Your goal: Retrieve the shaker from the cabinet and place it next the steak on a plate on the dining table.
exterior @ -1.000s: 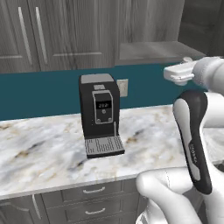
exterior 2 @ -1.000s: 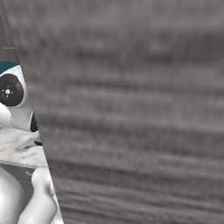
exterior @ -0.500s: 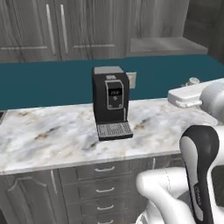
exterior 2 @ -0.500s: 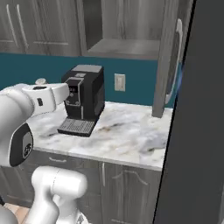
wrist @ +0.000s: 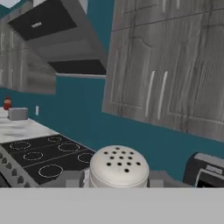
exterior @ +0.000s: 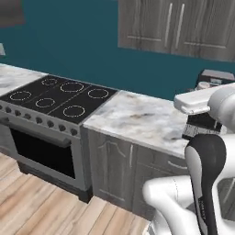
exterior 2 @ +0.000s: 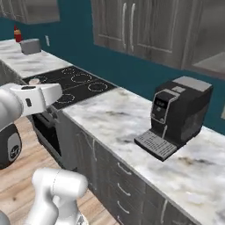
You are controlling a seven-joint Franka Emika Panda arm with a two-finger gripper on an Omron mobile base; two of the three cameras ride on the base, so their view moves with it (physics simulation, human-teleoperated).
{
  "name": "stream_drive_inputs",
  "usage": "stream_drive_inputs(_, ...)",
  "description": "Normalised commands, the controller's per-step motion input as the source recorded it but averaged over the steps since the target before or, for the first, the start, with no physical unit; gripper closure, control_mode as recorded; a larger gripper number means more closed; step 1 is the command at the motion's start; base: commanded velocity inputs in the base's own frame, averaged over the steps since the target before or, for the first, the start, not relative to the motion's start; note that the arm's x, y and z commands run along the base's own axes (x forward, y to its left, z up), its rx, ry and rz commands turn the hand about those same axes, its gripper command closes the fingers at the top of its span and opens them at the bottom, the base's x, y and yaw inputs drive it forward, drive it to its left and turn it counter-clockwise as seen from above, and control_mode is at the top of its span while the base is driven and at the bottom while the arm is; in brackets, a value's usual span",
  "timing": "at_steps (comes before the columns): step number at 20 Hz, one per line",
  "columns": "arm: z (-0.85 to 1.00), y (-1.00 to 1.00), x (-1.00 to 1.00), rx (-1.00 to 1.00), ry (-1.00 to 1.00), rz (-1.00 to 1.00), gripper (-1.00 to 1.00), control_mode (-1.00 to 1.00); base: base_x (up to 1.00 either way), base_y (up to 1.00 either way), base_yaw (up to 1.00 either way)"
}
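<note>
Between the gripper's (wrist: 118,186) closed fingers sits the small pale grey-white cylindrical shaker (wrist: 117,168), perforated cap upward, probably for carrying; beyond it hang the dark grey wood-grain cabinet doors (wrist: 168,65).

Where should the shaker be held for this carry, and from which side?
Hold it on the body just under the domed cap, closing in from two opposite sides. In the hand view the shaker points its holed cap along the gripper. The fingers already flank it at the base of the dome. The rounded cap would probably slip, and the straighter sides below should suit the pads better.
</note>
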Motion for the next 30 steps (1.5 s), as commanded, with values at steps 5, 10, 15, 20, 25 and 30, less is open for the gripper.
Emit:
stream_drive_inputs(5,0.00,0.00,0.00,0.00,0.00,0.00,1.00,1.00,0.00,0.01,1.00)
stream_drive_inputs(10,0.00,0.00,0.00,0.00,0.00,0.00,1.00,1.00,0.00,0.02,1.00)
stream_drive_inputs(15,0.00,0.00,0.00,0.00,0.00,0.00,1.00,1.00,0.00,0.04,1.00)
stream_drive_inputs(20,0.00,0.00,0.00,0.00,0.00,0.00,1.00,1.00,0.24,0.94,0.44)
stream_drive_inputs(25,0.00,0.00,0.00,0.00,0.00,0.00,1.00,1.00,0.27,1.00,0.00)
stream_drive_inputs(30,0.00,0.00,0.00,0.00,0.00,0.00,1.00,1.00,-0.33,1.00,0.19)
